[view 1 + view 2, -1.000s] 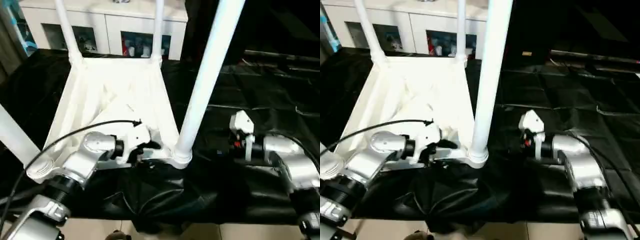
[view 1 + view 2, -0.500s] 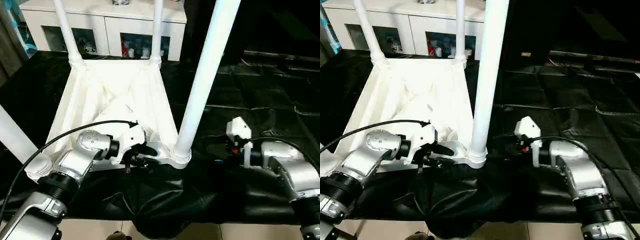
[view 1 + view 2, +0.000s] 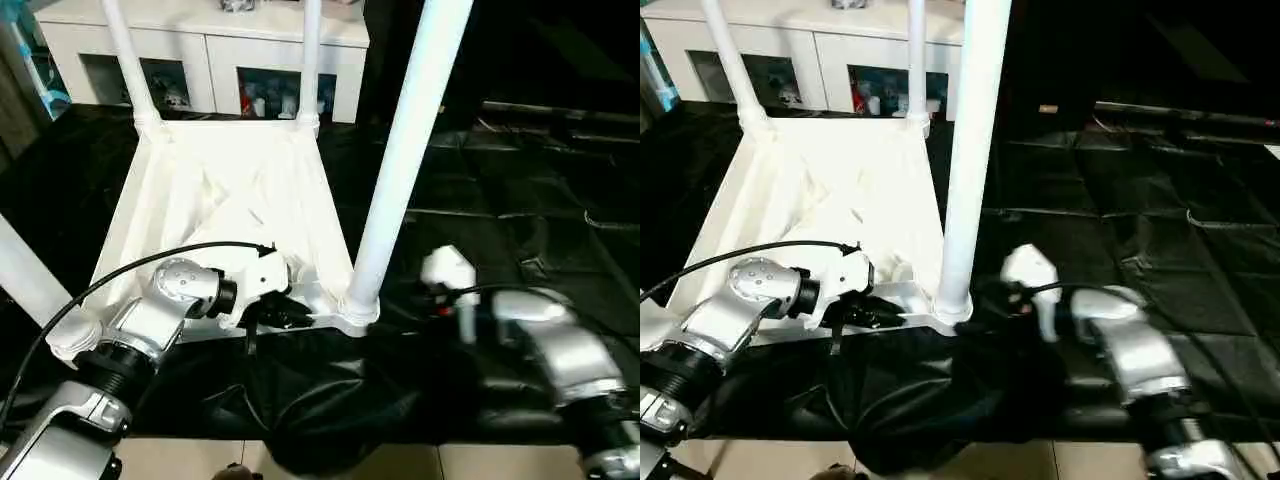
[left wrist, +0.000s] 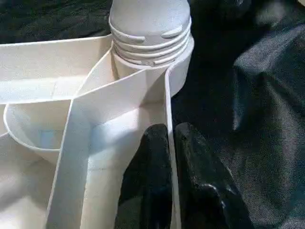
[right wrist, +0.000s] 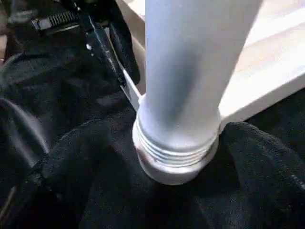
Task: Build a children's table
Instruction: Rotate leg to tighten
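Note:
The white tabletop [image 3: 230, 190] lies upside down on black cloth, ribbed underside up. Legs stand in its sockets: two far ones [image 3: 125, 55] [image 3: 311, 55], a near-left one [image 3: 25, 275] and a thick near-right leg [image 3: 405, 150] in its corner socket [image 3: 358, 305]. My left gripper [image 3: 285, 318] is shut on the tabletop's near rim [image 4: 167, 95], with one black finger [image 4: 152, 171] on each side of the thin wall. My right gripper [image 3: 420, 295] hovers just right of the near-right leg's base. The right wrist view looks closely at that leg [image 5: 190, 71] and its ridged collar [image 5: 176, 157].
A white cabinet [image 3: 210, 50] with glass doors stands behind the work. Black cloth [image 3: 500, 180] covers the surface and bunches in folds at the front edge [image 3: 320, 400]. A black cable [image 3: 150, 262] arcs over my left forearm.
My right gripper has moved left, closing in on the base of the near-right leg. The left gripper stays on the tabletop's near rim.

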Motion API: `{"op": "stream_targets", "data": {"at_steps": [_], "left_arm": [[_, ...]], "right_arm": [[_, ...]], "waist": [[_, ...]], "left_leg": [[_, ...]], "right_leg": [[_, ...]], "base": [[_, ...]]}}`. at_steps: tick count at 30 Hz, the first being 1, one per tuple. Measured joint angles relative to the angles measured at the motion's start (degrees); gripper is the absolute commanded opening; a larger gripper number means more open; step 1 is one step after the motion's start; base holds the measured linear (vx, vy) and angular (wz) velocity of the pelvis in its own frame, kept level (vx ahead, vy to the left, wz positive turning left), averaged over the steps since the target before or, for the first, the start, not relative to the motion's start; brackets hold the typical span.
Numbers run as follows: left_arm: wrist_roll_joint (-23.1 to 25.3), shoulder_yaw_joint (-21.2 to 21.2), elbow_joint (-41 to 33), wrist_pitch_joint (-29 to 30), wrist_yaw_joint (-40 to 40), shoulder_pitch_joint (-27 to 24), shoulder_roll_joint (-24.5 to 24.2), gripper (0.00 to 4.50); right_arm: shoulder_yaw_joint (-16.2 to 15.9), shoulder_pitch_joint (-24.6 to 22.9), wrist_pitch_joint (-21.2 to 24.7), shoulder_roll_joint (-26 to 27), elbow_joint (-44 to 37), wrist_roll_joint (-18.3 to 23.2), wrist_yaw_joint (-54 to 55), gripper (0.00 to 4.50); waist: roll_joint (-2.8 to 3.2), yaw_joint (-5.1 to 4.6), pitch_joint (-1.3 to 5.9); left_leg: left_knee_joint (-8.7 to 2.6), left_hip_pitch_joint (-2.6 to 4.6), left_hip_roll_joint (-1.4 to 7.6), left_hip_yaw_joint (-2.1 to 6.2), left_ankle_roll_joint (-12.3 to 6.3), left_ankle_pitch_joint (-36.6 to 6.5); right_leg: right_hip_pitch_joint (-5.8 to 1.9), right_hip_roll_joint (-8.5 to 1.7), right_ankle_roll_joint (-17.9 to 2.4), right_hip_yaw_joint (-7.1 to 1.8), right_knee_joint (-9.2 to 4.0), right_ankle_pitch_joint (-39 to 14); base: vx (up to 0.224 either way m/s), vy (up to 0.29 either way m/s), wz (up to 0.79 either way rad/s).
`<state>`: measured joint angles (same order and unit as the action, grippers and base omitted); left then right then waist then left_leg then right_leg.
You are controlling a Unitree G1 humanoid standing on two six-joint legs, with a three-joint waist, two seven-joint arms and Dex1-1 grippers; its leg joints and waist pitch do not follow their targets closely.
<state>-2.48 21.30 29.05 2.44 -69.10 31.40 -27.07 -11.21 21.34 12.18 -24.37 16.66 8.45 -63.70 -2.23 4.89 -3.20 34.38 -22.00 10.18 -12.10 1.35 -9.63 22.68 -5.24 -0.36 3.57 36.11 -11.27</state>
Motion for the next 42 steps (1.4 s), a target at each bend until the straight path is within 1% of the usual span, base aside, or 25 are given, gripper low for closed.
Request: {"op": "stream_targets", "data": {"at_steps": [8, 9, 10, 12, 13, 14, 15, 18, 19, 20, 22, 25, 27, 30, 34, 35, 37, 39, 40, 41, 42], "left_arm": [[0.15, -0.12, -0.02, 0.02, 0.22, -0.05, 0.00, 0.02], [0.15, -0.12, -0.03, 0.02, 0.22, -0.06, 0.00, 0.00], [0.15, -0.12, -0.05, 0.03, 0.19, -0.08, 0.00, 0.00], [0.16, -0.12, -0.20, -0.02, 0.17, -0.19, 0.00, 0.00], [0.19, -0.12, -0.28, -0.03, 0.18, -0.25, -0.01, 0.00], [0.20, -0.16, -0.42, -0.04, 0.19, -0.34, -0.03, 0.00], [0.20, -0.16, -0.52, -0.04, 0.20, -0.40, -0.06, 0.00], [0.22, -0.19, -0.60, -0.07, 0.33, -0.46, -0.11, 0.00], [0.23, -0.23, -0.60, -0.10, 0.40, -0.50, -0.16, 0.00], [0.23, -0.23, -0.60, -0.15, 0.52, -0.55, -0.20, 0.00], [0.27, -0.24, -0.59, -0.20, 0.68, -0.57, -0.24, 0.00], [0.37, -0.47, -0.58, -0.36, 0.76, -0.71, -0.34, 0.00], [0.39, -0.74, -0.56, -0.43, 0.91, -0.81, -0.39, 0.00], [1.24, -1.27, 0.45, -0.96, 2.44, -0.63, 0.53, 0.00], [3.09, -1.28, 3.94, -0.51, 7.31, 1.61, 4.04, 0.00], [3.58, -1.44, 5.81, 0.70, 9.97, 2.95, 6.08, 0.00], [4.01, -1.84, 7.79, 1.58, 13.37, 3.91, 8.24, 0.00], [4.75, -1.86, 10.32, 2.35, 16.58, 5.51, 10.37, 0.00], [4.80, -1.86, 10.84, 2.40, 17.10, 5.83, 10.73, 0.00], [5.81, -2.17, 14.66, 3.15, 21.32, 8.26, 13.92, 0.00], [6.22, -2.29, 15.95, 3.49, 23.00, 9.23, 15.29, 0.00]], "right_arm": [[-0.56, 2.75, -3.55, 2.38, 5.00, -1.60, 2.20, 4.42], [-0.55, 3.05, -3.85, 2.60, 5.53, -1.74, 2.46, 4.15], [-0.55, 3.29, -4.02, 2.85, 6.03, -1.83, 2.65, 4.08], [-0.57, 3.45, -4.33, 3.18, 6.76, -1.87, 2.76, 4.08], [-0.62, 3.46, -4.80, 3.33, 7.14, -1.87, 2.71, 3.88], [-0.64, 3.50, -5.45, 3.56, 7.66, -1.93, 2.75, 3.88], [-0.64, 3.67, -5.96, 3.76, 8.41, -1.97, 2.75, 3.64], [-0.65, 3.81, -6.82, 4.50, 9.47, -1.99, 2.70, 3.61], [-0.65, 4.01, -7.46, 4.84, 10.10, -2.02, 2.71, 3.52], [-0.65, 4.24, -7.94, 5.24, 10.82, -2.06, 2.78, 3.27], [-0.68, 4.52, -8.29, 5.70, 11.53, -2.08, 2.70, 3.18], [-0.70, 5.00, -8.75, 6.14, 12.56, -2.03, 2.62, 2.87], [-0.70, 5.24, -9.16, 6.49, 13.19, -2.04, 2.77, 2.80], [-0.03, 4.95, -9.34, 7.39, 13.86, -1.95, 4.92, 2.73], [3.37, 3.97, -9.21, 10.49, 15.64, -1.76, 12.36, 2.72], [4.89, 3.86, -8.99, 11.99, 16.75, -1.70, 16.36, 2.72], [6.57, 3.92, -9.04, 13.68, 17.84, -1.59, 21.40, 2.72], [8.00, 4.44, -9.05, 15.83, 19.38, -1.66, 27.35, 2.71], [8.19, 4.57, -9.10, 16.37, 19.65, -1.71, 28.42, 2.71], [9.58, 5.92, -8.92, 19.03, 21.40, -2.32, 35.52, 2.70], [10.14, 6.46, -8.91, 19.64, 21.93, -2.62, 38.18, 2.70]], "waist": [[-0.02, -0.01, 0.01], [-0.02, -0.01, 0.01], [-0.03, -0.01, 0.01], [-0.02, 0.03, 0.01], [-0.03, 0.04, 0.02], [-0.03, 0.04, 0.02], [-0.03, 0.03, 0.02], [-0.03, -0.01, 0.02], [-0.03, -0.04, 0.02], [-0.03, -0.09, 0.02], [-0.03, -0.16, 0.02], [-0.04, -0.31, 0.01], [-0.04, -0.53, 0.01], [-0.03, -0.77, 0.02], [0.00, -1.36, 0.02], [0.17, -1.52, 0.00], [0.31, -1.79, -0.07], [0.61, -2.38, -0.24], [0.74, -2.53, -0.31], [1.48, -2.97, -0.76], [1.69, -3.09, -0.92]], "left_leg": [[0.00, 0.03, -0.01, 0.02, 0.00, 0.00], [0.00, 0.03, -0.01, 0.02, 0.00, 0.00], [0.00, 0.03, -0.01, 0.02, 0.00, 0.00], [-0.02, 0.03, -0.01, 0.02, 0.00, 0.00], [-0.02, 0.03, -0.01, 0.02, 0.00, 0.00], [-0.03, 0.03, -0.01, 0.02, 0.00, 0.00], [-0.03, 0.03, -0.01, 0.02, 0.00, 0.00], [-0.04, 0.04, -0.01, 0.03, 0.00, 0.00], [-0.04, 0.04, -0.01, 0.02, 0.01, 0.00], [-0.04, 0.04, -0.01, 0.02, 0.01, 0.00], [-0.04, 0.04, -0.01, 0.03, 0.01, 0.00], [-0.04, 0.05, -0.01, 0.05, 0.00, 0.00], [-0.04, 0.04, -0.01, 0.06, 0.00, 0.00], [-0.05, 0.08, -0.03, 0.06, 0.00, 0.00], [-0.07, 0.14, -0.12, 0.23, 0.00, 0.00], [-0.15, 0.21, -0.14, 0.46, 0.00, -0.01], [-0.20, 0.19, -0.28, 0.76, 0.00, -0.01], [-0.27, 0.20, -0.26, 1.29, 0.00, -0.02], [-0.27, 0.21, -0.26, 1.42, 0.00, -0.02], [-0.54, 0.17, -0.20, 1.93, 0.01, -0.03], [-0.80, 0.02, -0.18, 1.93, 0.01, -0.03]], "right_leg": [[0.03, -0.01, 0.01, 0.00, -0.01, 0.00], [0.03, -0.01, 0.01, 0.00, 0.00, 0.00], [0.02, -0.01, 0.01, 0.00, 0.00, 0.00], [0.02, -0.01, 0.00, 0.00, 0.00, 0.00], [0.02, -0.01, 0.00, 0.00, 0.00, 0.00], [0.03, -0.01, 0.00, 0.00, 0.00, 0.00], [0.02, -0.01, 0.00, 0.01, 0.00, 0.00], [0.03, -0.01, 0.00, 0.01, 0.00, 0.00], [0.03, -0.01, 0.01, 0.01, -0.01, 0.00], [0.04, -0.01, 0.01, 0.01, -0.01, 0.00], [0.06, -0.01, 0.01, 0.00, -0.01, -0.01], [0.09, -0.01, 0.02, 0.01, -0.07, -0.01], [0.11, -0.01, 0.02, 0.02, -0.12, -0.01], [0.09, -0.01, 0.03, 0.02, -0.20, -0.02], [0.14, -0.03, 0.09, 0.11, -0.57, -0.06], [0.09, -0.03, 0.10, 0.35, -1.06, -0.07], [-0.02, -0.08, 0.14, 0.56, -1.58, -0.09], [-0.34, -0.10, 0.15, 1.30, -2.64, -0.11], [-0.47, -0.13, 0.15, 1.52, -2.84, -0.11], [-1.33, -0.16, 0.07, 2.50, -3.88, -0.20], [-1.54, -0.25, -0.42, 2.83, -3.87, -0.79]], "base": [[0.000, 0.000, 0.00], [0.000, 0.000, 0.00], [0.000, 0.000, 0.00], [0.000, 0.000, 0.00], [0.000, 0.000, 0.00], [0.000, 0.000, 0.00], [0.000, 0.000, 0.00], [0.000, 0.000, 0.00], [0.000, 0.000, 0.00], [0.000, 0.000, 0.00], [0.000, 0.000, 0.00], [0.000, 0.000, 0.00], [0.000, 0.000, 0.00], [0.000, 0.000, 0.00], [0.000, 0.000, 0.00], [-0.062, 0.031, -0.07], [-0.059, 0.039, -0.11], [-0.052, 0.052, -0.16], [-0.059, 0.053, -0.10], [-0.074, 0.062, -0.10], [-0.074, 0.062, -0.10]]}}
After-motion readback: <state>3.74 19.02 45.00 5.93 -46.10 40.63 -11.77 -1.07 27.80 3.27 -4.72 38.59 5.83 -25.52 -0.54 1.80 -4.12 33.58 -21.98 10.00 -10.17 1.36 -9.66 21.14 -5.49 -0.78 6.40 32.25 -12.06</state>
